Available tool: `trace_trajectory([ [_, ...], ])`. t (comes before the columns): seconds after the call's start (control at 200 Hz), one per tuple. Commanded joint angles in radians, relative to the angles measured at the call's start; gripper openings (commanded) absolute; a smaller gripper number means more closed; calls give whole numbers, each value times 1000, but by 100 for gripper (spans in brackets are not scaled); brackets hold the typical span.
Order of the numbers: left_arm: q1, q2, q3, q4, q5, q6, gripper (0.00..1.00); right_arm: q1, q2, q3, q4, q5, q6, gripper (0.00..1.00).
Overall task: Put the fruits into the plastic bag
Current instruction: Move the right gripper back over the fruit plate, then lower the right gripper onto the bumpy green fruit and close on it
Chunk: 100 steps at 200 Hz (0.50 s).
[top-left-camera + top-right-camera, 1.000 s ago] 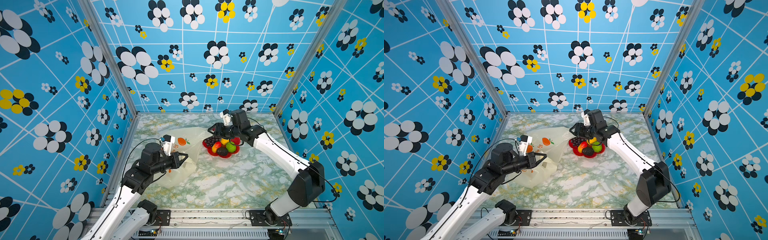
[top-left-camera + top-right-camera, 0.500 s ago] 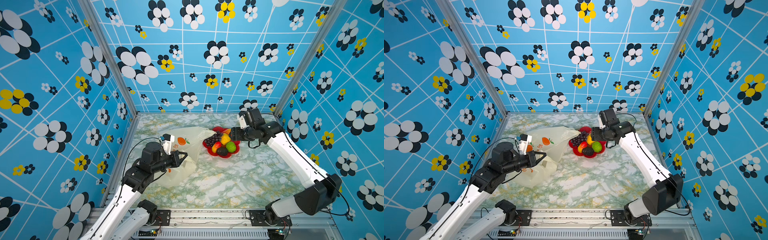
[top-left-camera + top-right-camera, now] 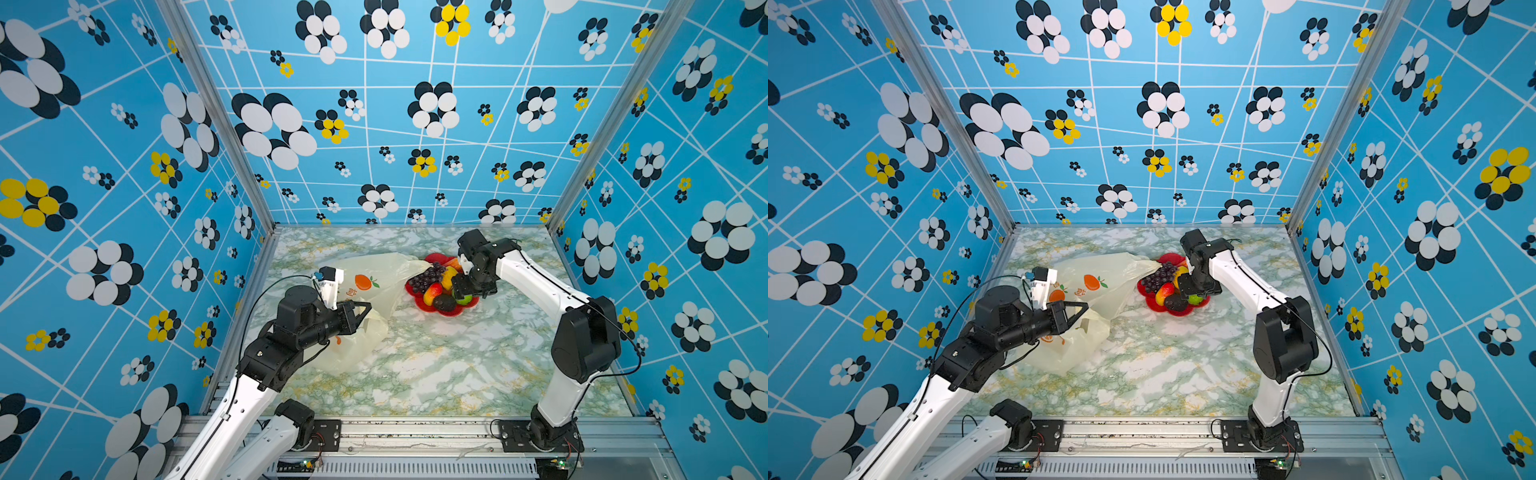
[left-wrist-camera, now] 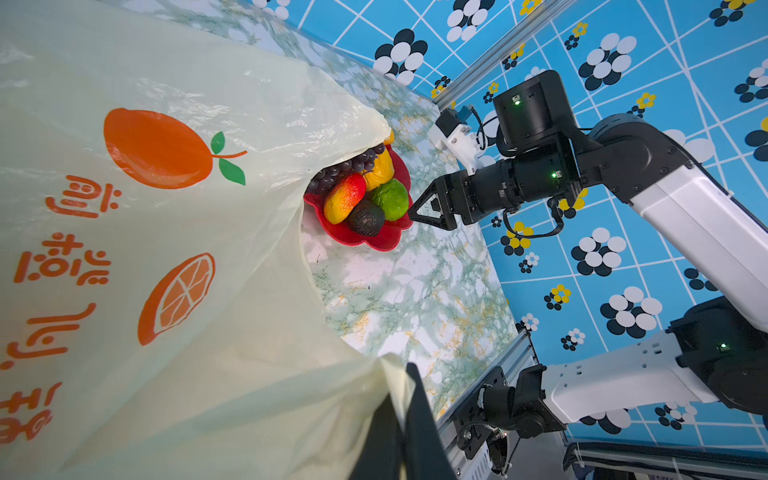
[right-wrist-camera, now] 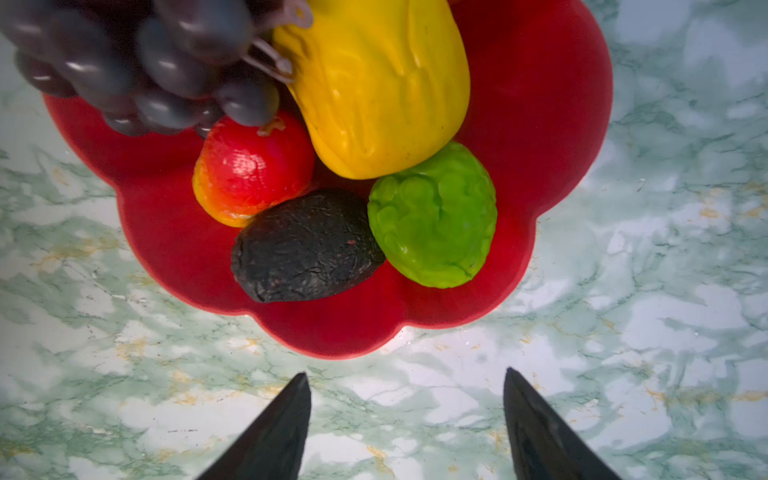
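My left pincer [image 3: 365,309] pinches the plastic bag's [image 3: 376,268] rim at nine o'clock; my right pincer [image 4: 419,208] gapes wide, empty, over the plate's [image 5: 540,104] three o'clock edge, fruits [image 5: 307,245] heaped inside.

Toy fruits on the plate, plastic bag beside them

The grape bunch [image 5: 137,62], yellow lemon [image 5: 374,83], red-yellow mango [image 5: 249,166], green lime [image 5: 432,216] and dark avocado [image 5: 303,245] lie clustered together; the cream plastic bag [image 3: 374,282], printed with oranges, lies crumpled, its edge reaching the grapes.
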Motion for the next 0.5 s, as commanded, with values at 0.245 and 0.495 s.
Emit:
trace_trajectory([
  [0.245, 7, 6, 49, -5, -9, 17, 0, -19, 92, 30, 41, 23, -24, 74],
  [0.495, 7, 14, 59, 0, -5, 4, 0, -38, 149, 37, 73, 5, -29, 73],
])
